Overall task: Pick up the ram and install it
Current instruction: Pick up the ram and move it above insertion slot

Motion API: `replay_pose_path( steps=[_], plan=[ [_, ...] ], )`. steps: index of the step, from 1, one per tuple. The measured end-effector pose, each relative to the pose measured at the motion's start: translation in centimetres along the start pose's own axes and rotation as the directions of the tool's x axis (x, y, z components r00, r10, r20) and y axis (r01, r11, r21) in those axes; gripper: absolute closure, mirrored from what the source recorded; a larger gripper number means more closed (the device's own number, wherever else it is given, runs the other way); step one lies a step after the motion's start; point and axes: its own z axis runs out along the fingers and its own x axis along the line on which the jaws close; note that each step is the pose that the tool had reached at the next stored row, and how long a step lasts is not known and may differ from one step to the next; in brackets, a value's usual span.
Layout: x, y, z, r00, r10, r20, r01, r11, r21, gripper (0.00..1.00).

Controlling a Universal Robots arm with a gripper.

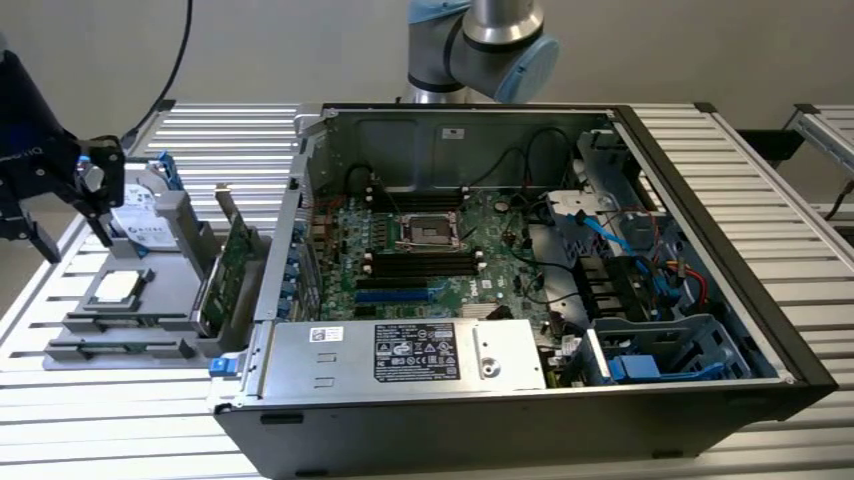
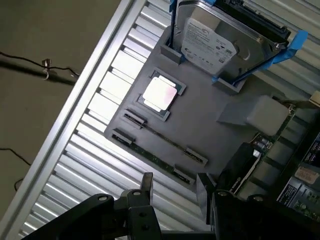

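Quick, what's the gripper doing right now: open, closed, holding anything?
Gripper: open, holding nothing, poised near the long narrow green ram stick lying in the grey plastic tray.

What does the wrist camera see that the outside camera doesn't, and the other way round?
The wrist view adds the floor with thin cables. The exterior view adds the open computer case, its motherboard and the arm. Both share the grey tray, the square processor chip, the hard drive with blue brackets, and the gripper, jaws open near the tray.
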Motion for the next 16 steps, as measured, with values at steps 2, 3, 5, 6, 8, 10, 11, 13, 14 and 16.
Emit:
replay_pose_path(
  steps=[2,3,5,6,8,10,11,13,14,16],
  plan=[
    [0.0,0.0,0.1,0.9993,-0.037,-0.0015,0.037,0.9993,0.0013,0.52],
    [0.0,0.0,0.15,0.9985,-0.055,-0.0022,0.055,0.9985,0.002,0.52],
    [0.0,-0.01,0.26,0.9958,-0.091,-0.0038,0.091,0.9958,0.0033,0.52],
    [0.0,-0.01,0.32,0.994,-0.109,-0.0046,0.109,0.994,0.0038,0.52],
    [0.0,-0.02,0.46,0.9894,-0.145,-0.0062,0.145,0.9894,0.005,0.52],
    [0.0,-0.03,0.61,0.9836,-0.18,-0.0078,0.18,0.9836,0.0061,0.52],
    [0.0,-0.03,0.7,0.9802,-0.198,-0.0086,0.198,0.9802,0.0066,0.52],
    [0.0,-0.03,0.89,0.9721,-0.234,-0.0101,0.234,0.9721,0.0078,0.52],
    [0.0,-0.04,0.97,0.9677,-0.252,-0.0109,0.252,0.9677,0.0083,0.52],
    [0.0,-0.05,1.15,0.958,-0.286,-0.0126,0.287,0.958,0.0093,0.52]
  ],
)
